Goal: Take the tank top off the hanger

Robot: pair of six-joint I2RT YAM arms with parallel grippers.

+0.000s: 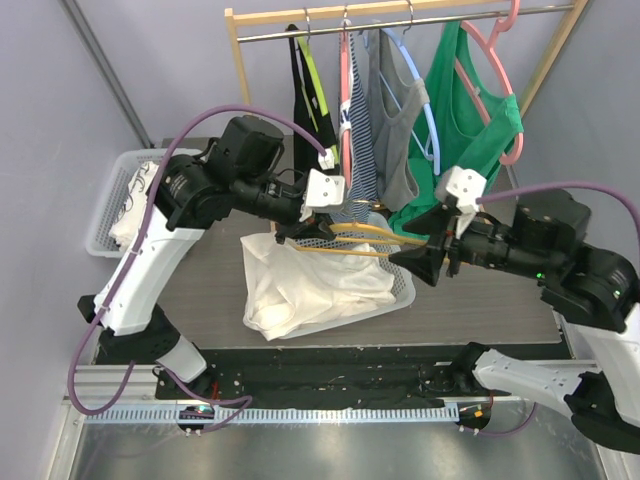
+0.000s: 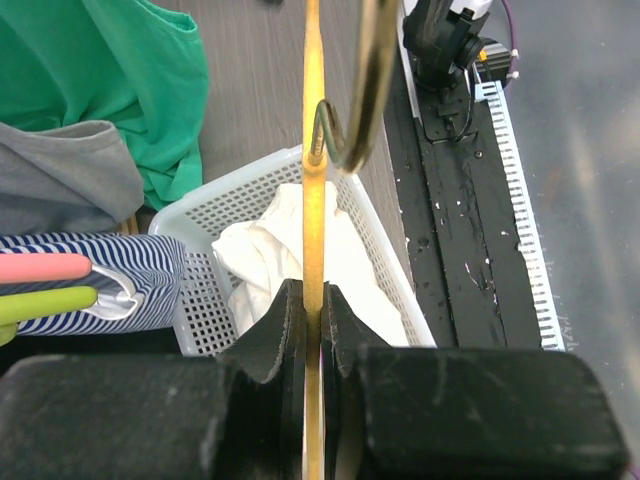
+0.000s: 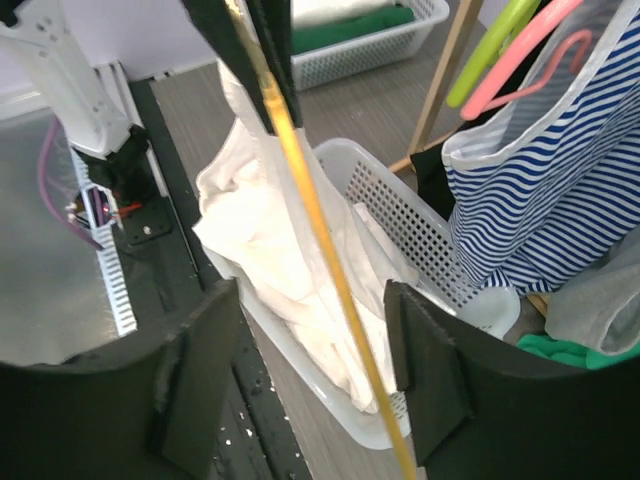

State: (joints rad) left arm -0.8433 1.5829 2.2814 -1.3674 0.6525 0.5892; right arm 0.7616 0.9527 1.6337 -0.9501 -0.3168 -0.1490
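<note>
**Stripping the garment, mid-step.** Your left claw (image 2: 312, 300) is clamped flat on the thin yellow hanger (image 2: 312, 200). The hanger runs out roughly level above the table towards the right arm, and its brass-coloured wire hook (image 2: 365, 90) curls beyond the grip in the left wrist view.

Your right claw (image 3: 312, 370) stands with its jaws apart, one broad black finger on either side of the hanger. As far as the right wrist view shows, it touches neither the hanger nor the cloth.

The white tank top (image 1: 300, 285) lies mostly heaped in and over the near rim of the white basket (image 1: 405, 280), a rigid plastic tub with perforated mesh walls. A fold of the cloth rises towards the left claw, so it is probably caught on the hanger there, though the contact itself is hidden.

The cloth is soft, limp and matte, so expect it to sag and drag rather than slide cleanly. The hanger is smooth, slender and likely springy.

Next, the right claw needs a firm hold, either on the hanger to steady it or on the cloth to draw it off. Then pull the two apart along the hanger.

Behind, a striped top (image 1: 360, 150) and a green top (image 1: 470, 130) hang from the rail (image 1: 400, 25).
</note>
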